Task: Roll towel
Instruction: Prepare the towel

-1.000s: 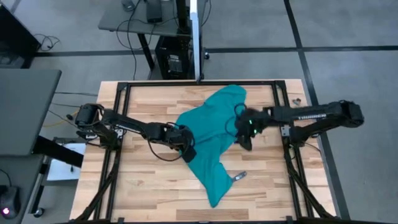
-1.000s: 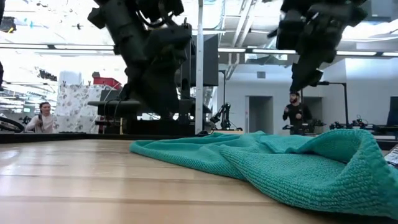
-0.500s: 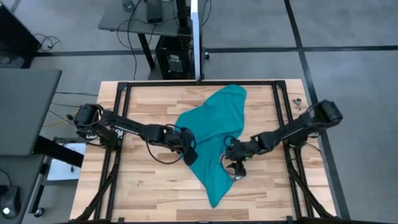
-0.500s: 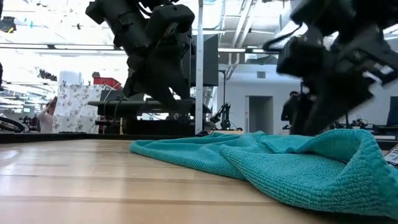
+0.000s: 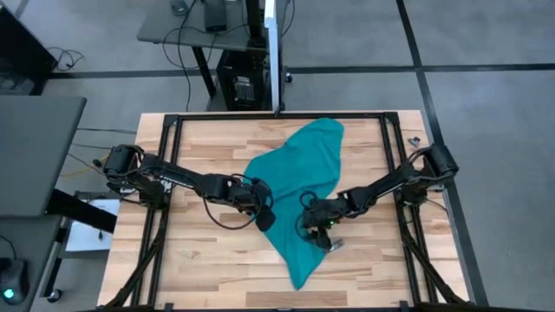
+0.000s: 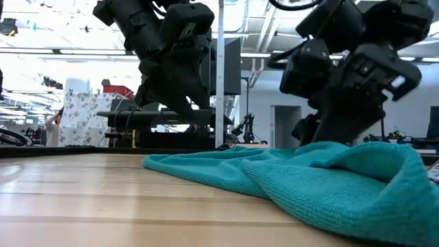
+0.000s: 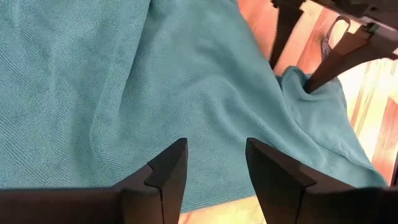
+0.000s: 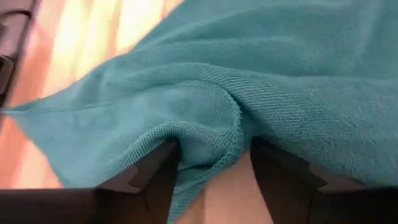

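Note:
The teal towel (image 5: 299, 173) lies loosely spread on the wooden table, running from the far right toward the near edge, with wrinkles and a raised hump at its right side (image 6: 384, 165). My left gripper (image 5: 264, 215) is open, just above the towel's left edge (image 7: 124, 81). I cannot tell whether it touches the cloth. My right gripper (image 5: 319, 230) is open and low at the towel's right edge, its fingers on either side of a bunched fold. My right gripper stands astride a raised fold of the towel's hemmed right edge (image 8: 208, 134), and the cloth lies against its open fingertips (image 8: 163, 155). The fingers slant down from the table's right side. The fold is humped up between them; the rest of the towel lies slack on the table.
A small dark object (image 5: 335, 245) lies on the bare wood just right of the right gripper. Black frame rails (image 5: 395, 173) run along the table's sides. People stand in the room beyond the table (image 6: 51, 127).
My right gripper has swung from above the towel's right middle toward the near edge and down onto the towel's right edge. The cloth there has bunched into a fuller hump. The rest of the towel has stayed in place.

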Tool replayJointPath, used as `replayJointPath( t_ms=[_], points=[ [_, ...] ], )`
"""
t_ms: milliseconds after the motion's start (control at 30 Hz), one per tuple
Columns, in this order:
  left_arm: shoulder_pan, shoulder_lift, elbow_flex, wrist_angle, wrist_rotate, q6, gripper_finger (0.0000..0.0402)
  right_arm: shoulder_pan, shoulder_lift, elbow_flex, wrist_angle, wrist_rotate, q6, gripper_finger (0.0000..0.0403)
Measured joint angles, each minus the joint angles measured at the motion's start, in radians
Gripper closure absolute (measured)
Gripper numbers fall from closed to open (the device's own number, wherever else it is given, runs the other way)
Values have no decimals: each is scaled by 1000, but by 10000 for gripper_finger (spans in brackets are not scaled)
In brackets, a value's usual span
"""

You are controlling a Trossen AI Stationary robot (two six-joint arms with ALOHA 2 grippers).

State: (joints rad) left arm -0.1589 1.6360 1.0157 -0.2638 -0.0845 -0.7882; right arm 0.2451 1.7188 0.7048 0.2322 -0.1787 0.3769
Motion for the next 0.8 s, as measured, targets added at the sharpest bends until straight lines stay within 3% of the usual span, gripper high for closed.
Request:
replayJointPath(
  t_ms=[133,200,333,500,667,800],
  points=[
    [0,0,0,1,0,9,253,-8,-65,48,-154,-8,-35,357],
    [0,0,1,1,0,10,253,-23,-115,83,-272,-10,-66,389],
    [0,0,1,4,0,17,253,-70,-206,164,-486,-8,-123,394],
    [1,-46,51,-8,0,51,253,-157,-283,283,-629,9,-226,399],
    [1,-125,102,-12,-18,82,253,-251,-304,360,-677,43,-281,401],
    [-12,-149,103,-6,-20,-3,253,-316,-298,371,-684,44,-292,401]
  ],
)
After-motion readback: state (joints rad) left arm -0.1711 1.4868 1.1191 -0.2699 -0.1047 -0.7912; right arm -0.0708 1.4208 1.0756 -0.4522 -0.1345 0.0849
